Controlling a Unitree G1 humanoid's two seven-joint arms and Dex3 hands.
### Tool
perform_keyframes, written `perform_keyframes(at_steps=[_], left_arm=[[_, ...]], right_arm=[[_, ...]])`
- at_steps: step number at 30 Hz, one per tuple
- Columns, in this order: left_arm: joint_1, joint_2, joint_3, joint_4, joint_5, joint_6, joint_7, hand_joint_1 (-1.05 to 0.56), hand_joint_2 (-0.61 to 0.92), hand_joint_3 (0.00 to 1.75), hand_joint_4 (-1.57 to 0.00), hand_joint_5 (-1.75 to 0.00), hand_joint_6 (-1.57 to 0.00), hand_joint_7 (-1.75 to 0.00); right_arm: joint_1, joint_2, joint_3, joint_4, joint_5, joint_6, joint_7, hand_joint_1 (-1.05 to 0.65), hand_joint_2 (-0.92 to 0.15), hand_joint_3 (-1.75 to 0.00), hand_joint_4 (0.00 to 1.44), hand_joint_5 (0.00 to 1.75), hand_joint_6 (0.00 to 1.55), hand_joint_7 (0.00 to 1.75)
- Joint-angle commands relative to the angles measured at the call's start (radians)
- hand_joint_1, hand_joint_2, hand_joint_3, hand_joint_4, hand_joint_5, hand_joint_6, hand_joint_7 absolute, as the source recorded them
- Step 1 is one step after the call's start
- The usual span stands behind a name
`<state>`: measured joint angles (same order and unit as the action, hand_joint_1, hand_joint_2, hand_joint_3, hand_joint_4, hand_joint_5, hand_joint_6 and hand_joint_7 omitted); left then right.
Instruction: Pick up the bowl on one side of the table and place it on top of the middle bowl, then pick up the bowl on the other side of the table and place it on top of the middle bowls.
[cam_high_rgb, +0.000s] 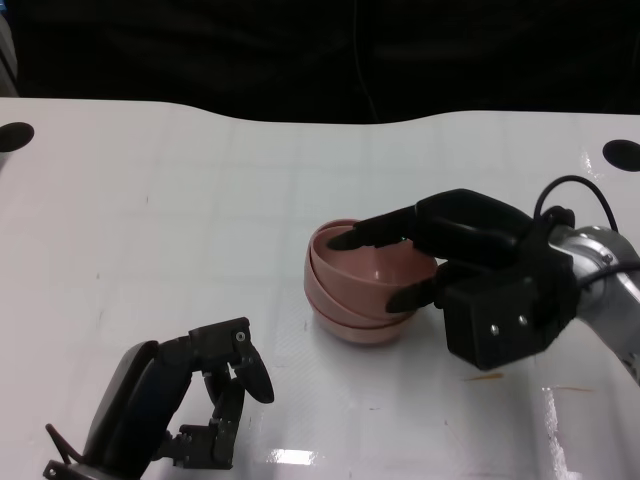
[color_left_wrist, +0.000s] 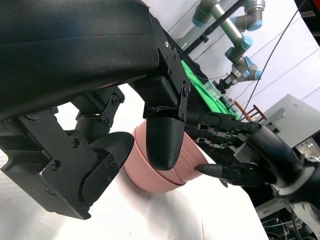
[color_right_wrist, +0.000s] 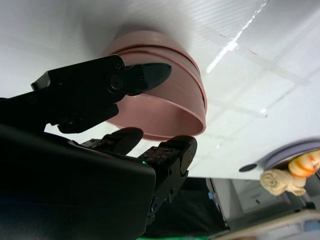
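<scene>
Two hands are on my screen. My right hand (cam_high_rgb: 425, 262) comes in from the right side of the desk (cam_high_rgb: 150, 220) and is spread around the top bowl (cam_high_rgb: 375, 268) of the pink stack: one finger (cam_high_rgb: 375, 232) lies across the far rim and over the bowl's hollow, another sits low against the near right side of the stack. In the right wrist view the same spread shows, with fingers (color_right_wrist: 100, 87) above and below the rim of the top bowl (color_right_wrist: 165, 107). The fingers are at the bowl, but they are opening around it, not clamping it.

My left hand (cam_high_rgb: 205, 400) is down at the near left of the desk, fingers curled inward, with nothing in them. It sits well apart from the bowls, which lie ahead of it and to its right. In the left wrist view its fingers (color_left_wrist: 162, 140) hang in front of the stack (color_left_wrist: 155, 170) without touching it, and the right hand (color_left_wrist: 240, 150) shows on the stack's right side.

Counting the bowls: I make out three pink rims nested one in another, all in one stack (cam_high_rgb: 360, 300) near the middle of the desk. The upper bowls sit tilted, their rims higher on the far left than on the near right. The lowest one (cam_high_rgb: 365, 332) rests on the desk surface.

Beyond the desk, the left wrist view shows one grey-and-blue robot arm (color_left_wrist: 232, 35) in the background.
</scene>
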<state>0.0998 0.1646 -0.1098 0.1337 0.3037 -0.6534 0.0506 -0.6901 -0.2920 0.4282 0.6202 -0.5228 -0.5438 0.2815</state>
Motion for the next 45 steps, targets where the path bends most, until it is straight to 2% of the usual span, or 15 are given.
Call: perform_keyframes(at_steps=[1,6,12,15,21,25,31,34,35,36,37,39,40,42,45], left_arm=[[0.005,0.008,0.004,0.001,-0.016,0.010,-0.009,0.05,0.24,1.59,-0.88,-1.73,-0.86,-1.47],[0.005,0.011,0.003,-0.001,-0.018,0.013,-0.012,0.05,0.25,1.58,-0.88,-1.73,-0.86,-1.47],[0.002,0.017,0.006,0.008,-0.026,0.006,-0.017,0.05,0.23,1.60,-0.89,-1.73,-0.87,-1.47],[0.001,0.018,0.007,0.010,-0.027,0.004,-0.017,0.06,0.23,1.60,-0.89,-1.74,-0.87,-1.48],[-0.003,0.021,0.009,0.023,-0.024,-0.015,-0.012,0.05,0.22,1.60,-0.91,-1.72,-0.87,-1.50],[-0.002,0.022,0.009,0.021,-0.020,-0.019,-0.008,0.05,0.22,1.61,-0.91,-1.72,-0.87,-1.49],[-0.001,0.025,0.014,0.029,-0.022,-0.032,-0.005,0.05,0.20,1.63,-0.92,-1.73,-0.88,-1.49],[0.001,0.026,0.016,0.030,-0.026,-0.035,-0.006,0.06,0.20,1.64,-0.92,-1.73,-0.89,-1.48],[0.004,0.029,0.017,0.032,-0.030,-0.039,-0.009,0.06,0.20,1.64,-0.92,-1.73,-0.89,-1.48],[0.006,0.032,0.018,0.033,-0.032,-0.042,-0.011,0.06,0.20,1.64,-0.92,-1.72,-0.89,-1.48],[0.008,0.034,0.020,0.033,-0.035,-0.044,-0.013,0.06,0.20,1.64,-0.92,-1.72,-0.89,-1.48],[0.009,0.037,0.021,0.034,-0.036,-0.047,-0.014,0.06,0.20,1.64,-0.92,-1.72,-0.89,-1.47],[0.010,0.040,0.022,0.031,-0.031,-0.043,-0.013,0.06,0.20,1.64,-0.92,-1.72,-0.89,-1.47],[0.012,0.044,0.024,0.029,-0.026,-0.039,-0.012,0.05,0.20,1.63,-0.92,-1.72,-0.89,-1.48],[0.012,0.045,0.023,0.029,-0.025,-0.039,-0.011,0.04,0.19,1.63,-0.92,-1.72,-0.89,-1.48]], right_arm=[[0.055,-0.048,-0.035,-0.094,-0.024,0.017,-0.061,-0.59,-0.92,-0.19,0.31,0.06,0.35,0.00],[0.114,-0.077,-0.057,-0.190,-0.051,0.037,-0.107,-0.62,-0.92,-0.21,0.30,0.06,0.34,0.00],[0.299,-0.101,-0.158,-0.326,-0.022,-0.031,-0.264,-0.61,-0.92,-0.23,0.29,0.07,0.33,0.00],[0.337,-0.105,-0.177,-0.354,-0.019,-0.043,-0.279,-0.61,-0.92,-0.24,0.28,0.07,0.31,0.00],[0.515,-0.140,-0.243,-0.494,0.038,-0.067,-0.268,-0.53,-0.92,-0.14,0.28,0.08,0.34,0.01],[0.616,-0.134,-0.277,-0.573,0.093,-0.063,-0.256,-0.39,-0.91,-0.06,0.36,0.18,0.45,0.07],[0.732,-0.111,-0.302,-0.641,0.156,-0.058,-0.252,-0.17,-0.92,-0.04,0.60,0.38,0.67,0.16],[0.747,-0.096,-0.306,-0.640,0.160,-0.064,-0.259,-0.12,-0.92,-0.05,0.62,0.57,0.75,0.17],[0.750,-0.076,-0.304,-0.605,0.152,-0.093,-0.289,-0.09,-0.92,-0.06,0.67,0.63,0.80,0.19],[0.752,-0.058,-0.304,-0.571,0.143,-0.121,-0.318,-0.02,-0.91,-0.11,0.78,0.76,0.91,0.24],[0.750,-0.045,-0.303,-0.542,0.136,-0.145,-0.342,0.01,-0.83,-0.28,0.81,0.90,0.97,0.27],[0.745,-0.034,-0.304,-0.511,0.126,-0.173,-0.363,0.05,-0.58,-0.77,0.83,1.07,1.02,0.31],[0.731,-0.028,-0.305,-0.477,0.130,-0.200,-0.374,0.06,-0.53,-0.85,0.83,1.09,1.03,0.32],[0.710,-0.020,-0.307,-0.426,0.135,-0.242,-0.386,0.10,-0.39,-1.14,0.90,1.42,1.12,0.47],[0.699,-0.017,-0.311,-0.396,0.132,-0.271,-0.393,0.11,-0.33,-1.26,0.90,1.55,1.13,0.56]])
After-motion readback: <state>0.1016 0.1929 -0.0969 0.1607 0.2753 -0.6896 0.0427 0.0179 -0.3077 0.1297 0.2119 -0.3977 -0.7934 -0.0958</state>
